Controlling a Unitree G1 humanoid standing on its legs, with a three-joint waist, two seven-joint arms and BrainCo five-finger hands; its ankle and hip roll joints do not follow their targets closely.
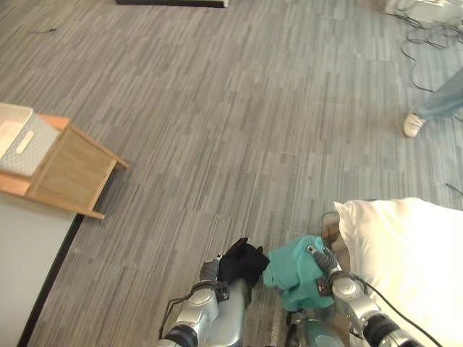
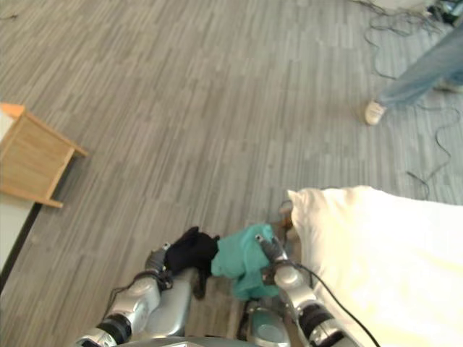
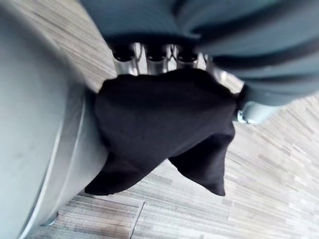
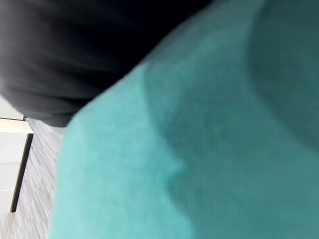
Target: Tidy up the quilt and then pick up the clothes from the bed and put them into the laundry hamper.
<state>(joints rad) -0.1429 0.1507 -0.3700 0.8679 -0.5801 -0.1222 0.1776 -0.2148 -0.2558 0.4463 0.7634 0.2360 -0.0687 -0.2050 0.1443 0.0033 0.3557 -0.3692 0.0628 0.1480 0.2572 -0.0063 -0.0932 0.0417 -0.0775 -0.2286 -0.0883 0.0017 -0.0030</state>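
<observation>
Low in the eye views, over the floor, my left hand (image 1: 210,272) is shut on a black garment (image 1: 242,262) that bunches over its fingers (image 3: 149,54) and hangs down (image 3: 159,124). Beside it, my right hand (image 1: 323,262) is shut on a crumpled teal garment (image 1: 295,272), which covers the right wrist view (image 4: 199,149). The two garments touch each other (image 2: 217,256). The bed's white quilt (image 1: 412,260) lies smooth at the lower right, just right of my right hand.
At the left stands a wooden stand (image 1: 72,173) carrying a white perforated basket (image 1: 27,144). A person's leg in jeans and a white shoe (image 1: 413,124) stand at the upper right, near loose cables (image 1: 423,43). Grey plank floor (image 1: 231,108) spreads between.
</observation>
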